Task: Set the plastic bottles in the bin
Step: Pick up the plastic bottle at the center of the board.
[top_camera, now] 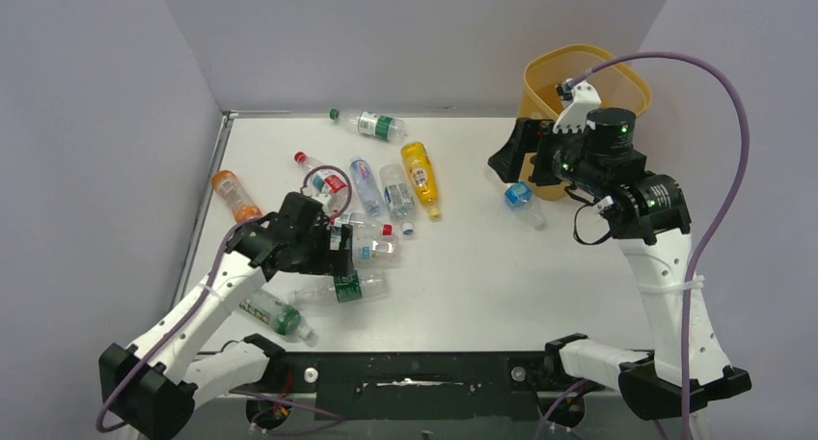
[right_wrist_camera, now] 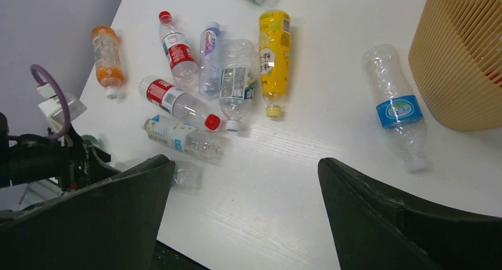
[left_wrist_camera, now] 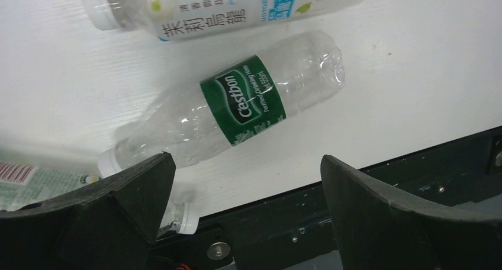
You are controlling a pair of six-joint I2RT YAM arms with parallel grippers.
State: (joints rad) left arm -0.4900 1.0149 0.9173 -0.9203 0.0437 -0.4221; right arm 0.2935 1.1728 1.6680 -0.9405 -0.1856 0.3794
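Note:
Several plastic bottles lie on the white table. My left gripper (top_camera: 340,257) is open and empty, low over a clear bottle with a green label (left_wrist_camera: 243,101), which lies just beyond the fingertips; a white-labelled bottle (left_wrist_camera: 225,9) lies past it. My right gripper (top_camera: 504,160) is open and empty, raised beside the yellow-orange bin (top_camera: 584,78) at the back right. A clear blue-labelled bottle (right_wrist_camera: 398,107) lies below it, next to the bin's ribbed wall (right_wrist_camera: 467,63). A yellow bottle (right_wrist_camera: 274,57), an orange one (right_wrist_camera: 106,60) and red-labelled ones (right_wrist_camera: 177,48) lie further left.
Grey walls close the table at the back and both sides. A green-capped bottle (top_camera: 371,123) lies by the back wall. Another bottle (top_camera: 275,315) lies near the front left. The black mounting rail (top_camera: 415,372) runs along the near edge. A purple cable (top_camera: 733,122) arcs over the right arm.

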